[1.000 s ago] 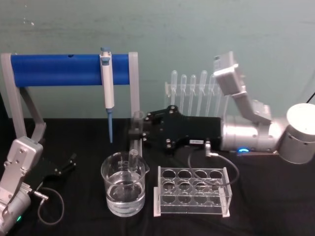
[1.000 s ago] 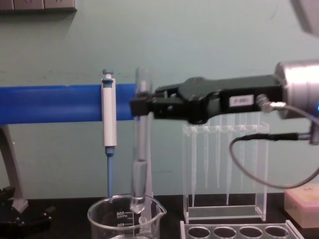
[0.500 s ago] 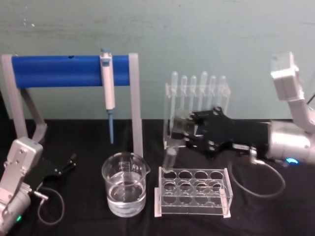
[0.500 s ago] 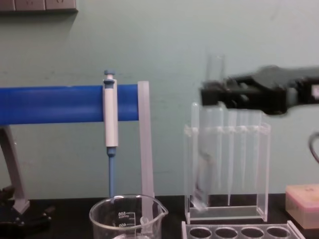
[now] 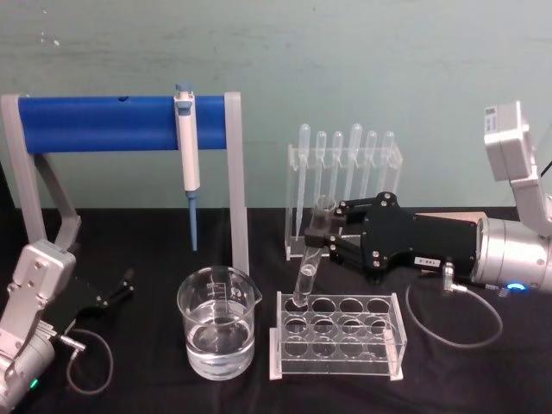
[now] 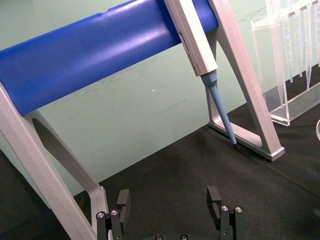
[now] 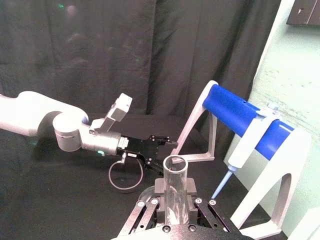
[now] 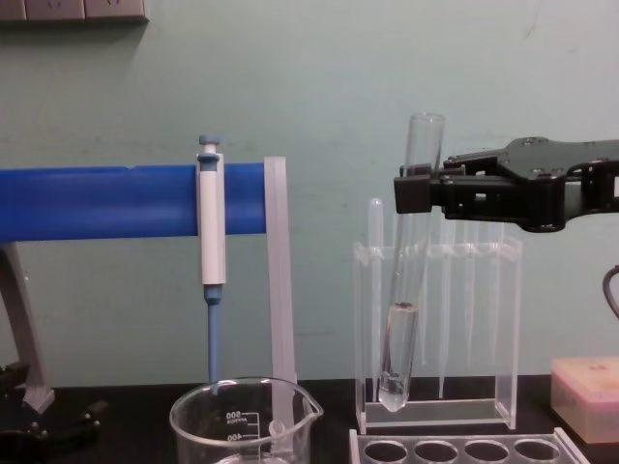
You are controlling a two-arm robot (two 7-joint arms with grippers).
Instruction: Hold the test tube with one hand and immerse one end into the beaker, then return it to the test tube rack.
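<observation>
Transfer is happening: the long clear glass test tube, dipping in the wide clear glass beaker 1 second ago, is now hanging tilted over the clear holed rack, the black right gripper clamping its upper part. Only lowering is remaining, I think. The left gripper is idling at the left, fingers apart.

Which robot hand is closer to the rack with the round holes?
Right. The right gripper hangs above the rack, over its back left corner, jaws shut on the test tube. The left gripper rests far off left, beyond the beaker.

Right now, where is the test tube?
The test tube hangs centre-right in the head view, tilted in the right gripper, above the back-left corner of the rack.
</observation>
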